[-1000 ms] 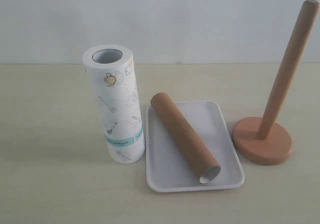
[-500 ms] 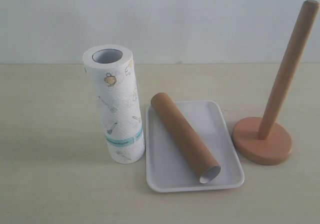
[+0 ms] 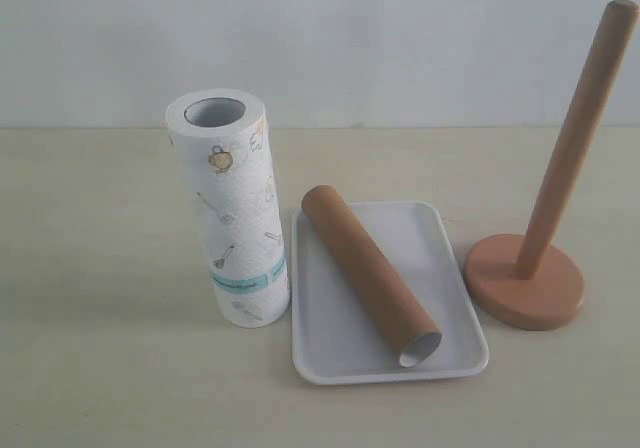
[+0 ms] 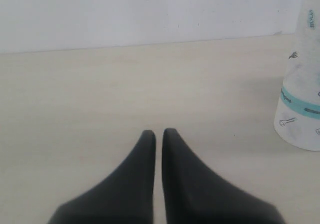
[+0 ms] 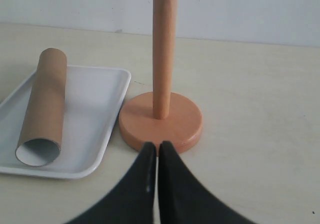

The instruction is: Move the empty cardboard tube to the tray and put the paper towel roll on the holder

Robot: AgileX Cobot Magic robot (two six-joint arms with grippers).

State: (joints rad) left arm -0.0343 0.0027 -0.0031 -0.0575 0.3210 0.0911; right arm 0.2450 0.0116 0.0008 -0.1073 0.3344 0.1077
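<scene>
The cardboard tube (image 3: 370,273) is lying slantwise inside the white tray (image 3: 445,253), its open end resting near one corner. The paper towel roll (image 3: 232,218) is standing upright on the table (image 3: 100,288) just beside the tray, and the wooden holder (image 3: 525,283) is standing bare on the tray's other side. The left gripper (image 4: 159,132) is hovering near the roll with its jaws together, gripping nothing. The right gripper (image 5: 156,145) is likewise pinched together and empty, pointing at the holder's base.

Matt brown cardboard tube (image 3: 370,274), smooth white tray (image 3: 445,293) with slight sheen, soft printed paper towel roll (image 3: 230,218), smooth matt wooden holder (image 3: 540,258), pale wood-grain tabletop (image 3: 100,268)
</scene>
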